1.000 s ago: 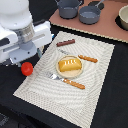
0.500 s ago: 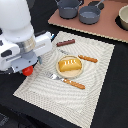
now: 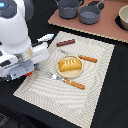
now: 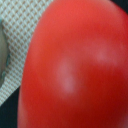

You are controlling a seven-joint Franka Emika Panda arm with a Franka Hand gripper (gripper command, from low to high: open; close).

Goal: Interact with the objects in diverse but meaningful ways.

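Note:
A red tomato [image 4: 75, 65] fills the wrist view, very close under the hand. In the exterior view only a red sliver of the tomato [image 3: 29, 73] shows under the arm, at the left edge of the placemat [image 3: 90, 97]. My gripper [image 3: 25, 71] is down over it; its fingers are wide open. A golden-yellow bread loaf [image 3: 69, 64] lies on a beige plate [image 3: 71, 75]. A brown sausage [image 3: 65, 43] lies beyond it. A blue-grey pot [image 3: 68, 7] and a frying pan [image 3: 91, 15] stand at the back. I cannot make out the white-blue piece.
A wooden-handled knife [image 3: 87, 58] lies to the exterior view's right of the plate and a wooden-handled fork [image 3: 74, 83] in front of it. The pot and pan stand on a brown board [image 3: 107, 31]. A beige bowl [image 3: 123, 17] is at the far right.
The arm has come down over the tomato, and less of the tomato shows in the exterior view. The other things have not moved.

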